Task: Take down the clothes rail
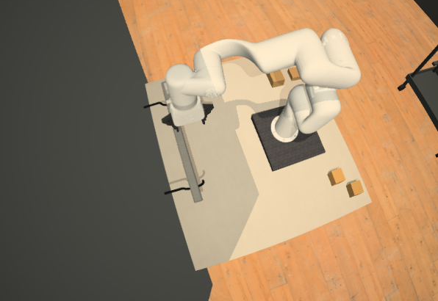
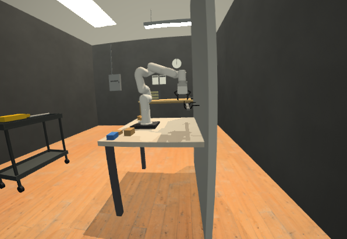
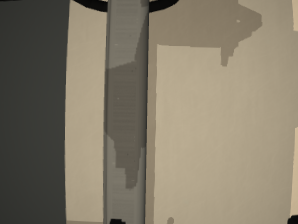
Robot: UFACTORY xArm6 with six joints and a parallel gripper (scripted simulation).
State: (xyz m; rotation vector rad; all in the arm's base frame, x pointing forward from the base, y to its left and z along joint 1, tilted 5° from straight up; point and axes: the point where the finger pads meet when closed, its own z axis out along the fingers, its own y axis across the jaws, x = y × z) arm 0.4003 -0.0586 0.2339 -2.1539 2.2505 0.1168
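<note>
The grey clothes rail (image 1: 182, 144) hangs on two black wall hooks, one at the far end (image 1: 154, 105) and one at the near end (image 1: 184, 189), parallel to the dark wall (image 1: 73, 137). My gripper (image 1: 188, 120) is open and empty, hovering above the rail close to the far hook. In the wrist view the rail (image 3: 125, 115) runs top to bottom left of centre, with a hook (image 3: 130, 4) at the top edge. Only the fingertips show at the bottom edge, and the left one sits over the rail. In the side view the gripper (image 2: 183, 95) is just above the rail's end (image 2: 187, 105).
The arm's base stands on a black mat (image 1: 288, 142). Two brown blocks (image 1: 275, 79) lie behind it and two more (image 1: 336, 176) lie at the near right corner. A blue block (image 2: 112, 135) lies on the table's edge. A black cart (image 2: 29, 144) stands on the floor.
</note>
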